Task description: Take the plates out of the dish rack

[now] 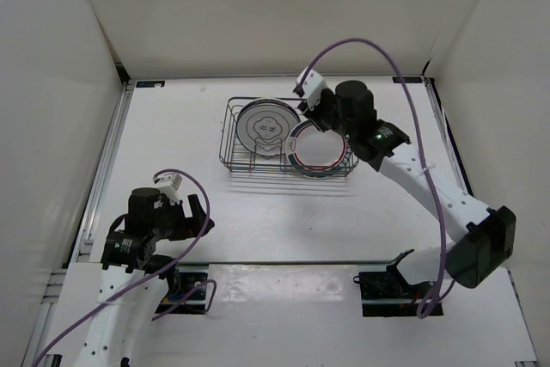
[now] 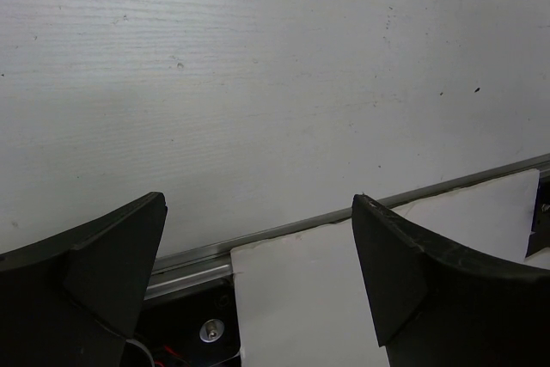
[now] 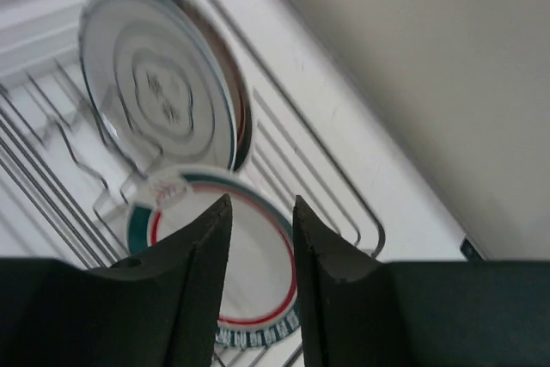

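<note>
Teal-band plate point(image 1: 319, 151) is leaning in the right end of the dish rack point(image 1: 230, 135), with the silvery-grey plate point(image 1: 266, 129) standing upright just left of it. Right gripper point(image 3: 262, 212) is hovering at the teal-band plate's upper rim, jaws a narrow gap apart, nothing between them. Left gripper point(image 2: 258, 204) is hanging over the table point(image 2: 258, 58), jaws wide apart, empty.

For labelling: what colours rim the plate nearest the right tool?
Plate: teal band, red ring; right wrist view.

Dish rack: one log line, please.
right pincer narrowly open at teal-banded plate | grey plate in dish rack | left pincer open
</note>
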